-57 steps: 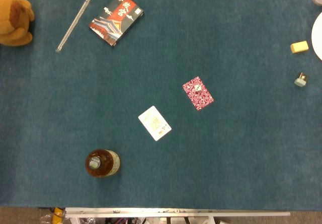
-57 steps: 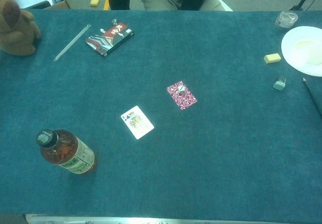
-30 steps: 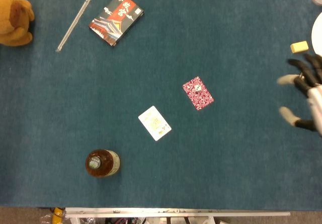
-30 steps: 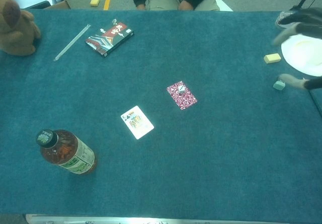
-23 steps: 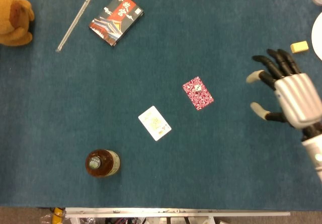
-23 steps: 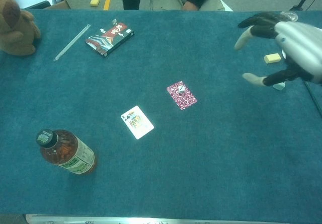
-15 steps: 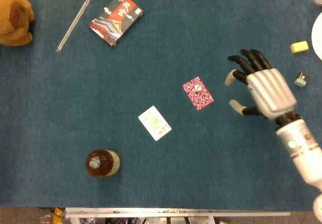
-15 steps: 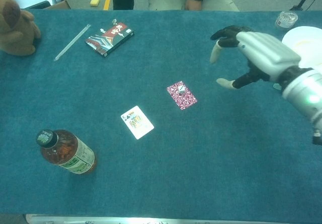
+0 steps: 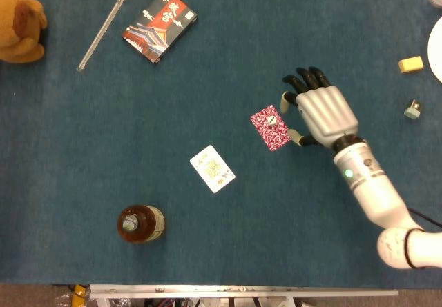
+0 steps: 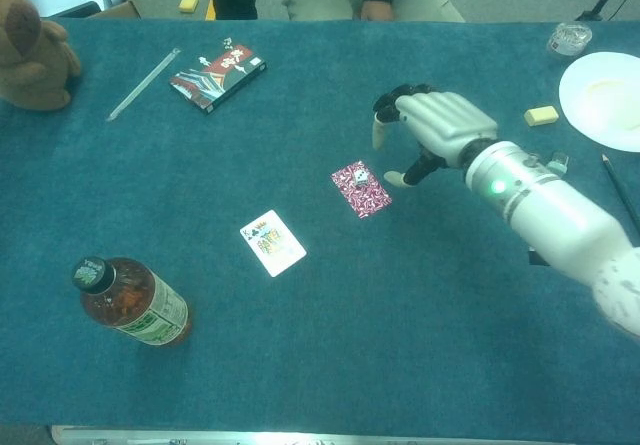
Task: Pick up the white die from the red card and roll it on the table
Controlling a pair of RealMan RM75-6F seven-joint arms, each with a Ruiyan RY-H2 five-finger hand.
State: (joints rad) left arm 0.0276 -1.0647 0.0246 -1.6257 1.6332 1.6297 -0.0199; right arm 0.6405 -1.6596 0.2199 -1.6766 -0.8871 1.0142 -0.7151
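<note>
Red card (image 9: pixel 271 127) flat on blue felt, long axis slanting from upper left to lower right. White die (image 9: pixel 273 121) sitting on its upper half. Right hand (image 9: pixel 319 114) just right of card, fingers spread, empty, touching nothing.

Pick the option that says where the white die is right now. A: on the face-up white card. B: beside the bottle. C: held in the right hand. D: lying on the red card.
D: the die sits on the red card, while the right hand is open just beside the card with nothing in its fingers.
</note>
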